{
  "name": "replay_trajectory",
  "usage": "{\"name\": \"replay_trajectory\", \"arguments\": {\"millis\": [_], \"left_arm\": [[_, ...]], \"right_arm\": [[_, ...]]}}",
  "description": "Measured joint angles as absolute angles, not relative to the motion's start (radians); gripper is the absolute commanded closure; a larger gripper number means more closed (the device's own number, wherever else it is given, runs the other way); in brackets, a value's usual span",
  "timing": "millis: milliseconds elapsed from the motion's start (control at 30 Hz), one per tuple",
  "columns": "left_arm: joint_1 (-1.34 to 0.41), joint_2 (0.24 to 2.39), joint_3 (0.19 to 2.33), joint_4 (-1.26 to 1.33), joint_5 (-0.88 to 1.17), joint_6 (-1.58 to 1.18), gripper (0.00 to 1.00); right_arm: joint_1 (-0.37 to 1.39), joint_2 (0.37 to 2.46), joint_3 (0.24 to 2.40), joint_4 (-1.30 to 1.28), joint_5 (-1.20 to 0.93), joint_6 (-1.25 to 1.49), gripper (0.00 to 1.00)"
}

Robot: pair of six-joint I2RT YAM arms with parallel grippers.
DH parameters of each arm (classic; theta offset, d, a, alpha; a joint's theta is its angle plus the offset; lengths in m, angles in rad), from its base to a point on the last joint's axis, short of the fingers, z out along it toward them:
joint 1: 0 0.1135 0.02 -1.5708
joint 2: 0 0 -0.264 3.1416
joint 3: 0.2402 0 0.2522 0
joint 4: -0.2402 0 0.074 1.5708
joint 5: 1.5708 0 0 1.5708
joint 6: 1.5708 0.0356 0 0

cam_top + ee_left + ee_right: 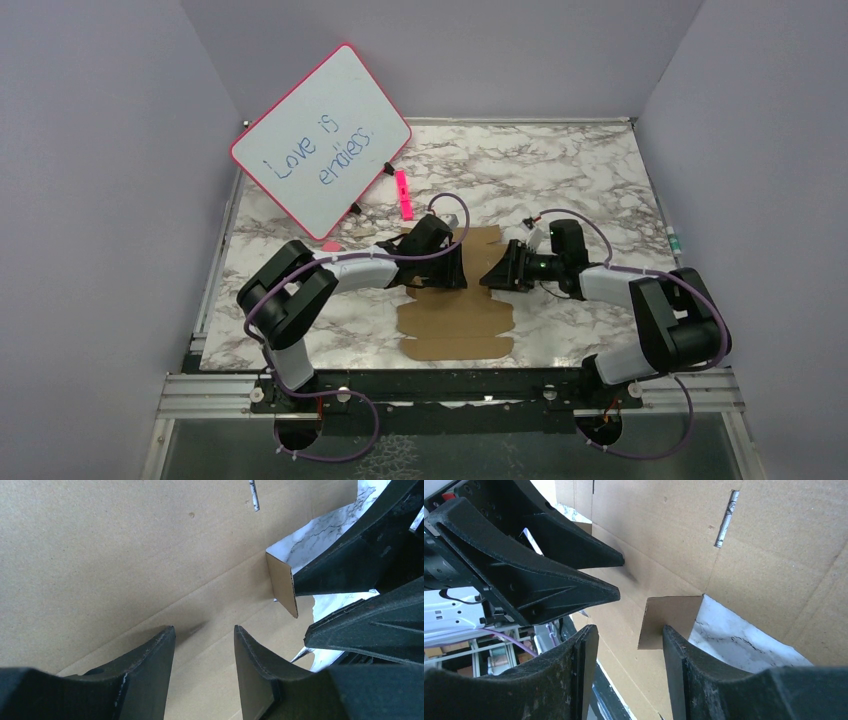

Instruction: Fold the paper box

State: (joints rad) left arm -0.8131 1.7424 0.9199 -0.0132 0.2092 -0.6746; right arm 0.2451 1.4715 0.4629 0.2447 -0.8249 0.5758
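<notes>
Paper box [460,325] lies flat, nearer than the whiteboard [320,140], long axis running near to far. Left gripper [455,265] and right gripper [492,275], spread and empty, hover over its middle; raised tab [669,620] beside the right's fingertip.

I see a pink-framed whiteboard [320,140] propped beyond my left hand [458,270], a pink marker [403,194] lying nearer it on the marble tabletop [600,180].

I note the paper box [455,320] lies on the table [590,180]. The left gripper [462,266] and right gripper [486,278] face each other above its far half. The whiteboard [322,130] and marker [403,194] sit behind it, leftward.
</notes>
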Motion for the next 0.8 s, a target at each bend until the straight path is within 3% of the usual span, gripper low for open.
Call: {"name": "replay_trajectory", "arguments": {"millis": [500, 800], "left_arm": [[-0.789, 1.639, 0.955, -0.131, 0.155, -0.645, 0.35], [-0.569, 1.463, 0.889, -0.159, 0.129, -0.623, 0.32]], "right_arm": [[0.258, 1.37, 0.626, 0.101, -0.744, 0.484, 0.43], [0.349, 1.477, 0.701, 0.128, -0.722, 0.49, 0.43]]}}
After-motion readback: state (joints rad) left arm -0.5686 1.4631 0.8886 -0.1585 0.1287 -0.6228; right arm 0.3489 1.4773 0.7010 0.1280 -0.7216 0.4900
